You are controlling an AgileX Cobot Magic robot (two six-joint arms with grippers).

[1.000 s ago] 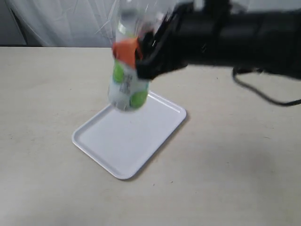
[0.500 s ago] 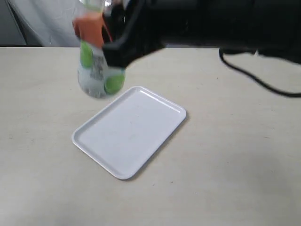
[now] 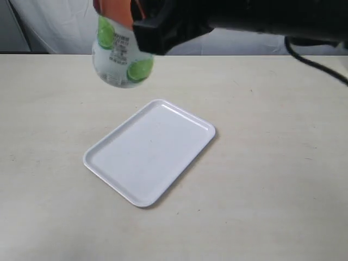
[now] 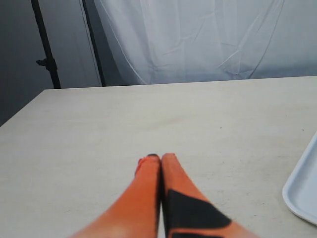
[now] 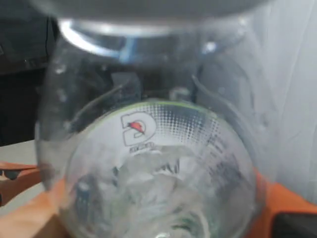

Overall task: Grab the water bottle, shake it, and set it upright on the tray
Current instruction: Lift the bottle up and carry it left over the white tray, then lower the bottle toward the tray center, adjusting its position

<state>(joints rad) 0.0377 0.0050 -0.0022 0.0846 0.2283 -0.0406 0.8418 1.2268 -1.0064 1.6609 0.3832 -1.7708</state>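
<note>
Water bottle (image 3: 120,62) swung higher, beyond tray (image 3: 149,155), right jaws clamped around it, left jaws closed, empty.

Clear glossy plastic water bottle (image 3: 120,58), smooth white plastic tray (image 3: 149,155), matt pale table (image 3: 272,163).

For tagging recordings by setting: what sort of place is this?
Probably a lab or staged recording booth, not a home: a plain beige table with a tray on it, a white cloth backdrop behind, and a dark stand pole beside the cloth.
</note>
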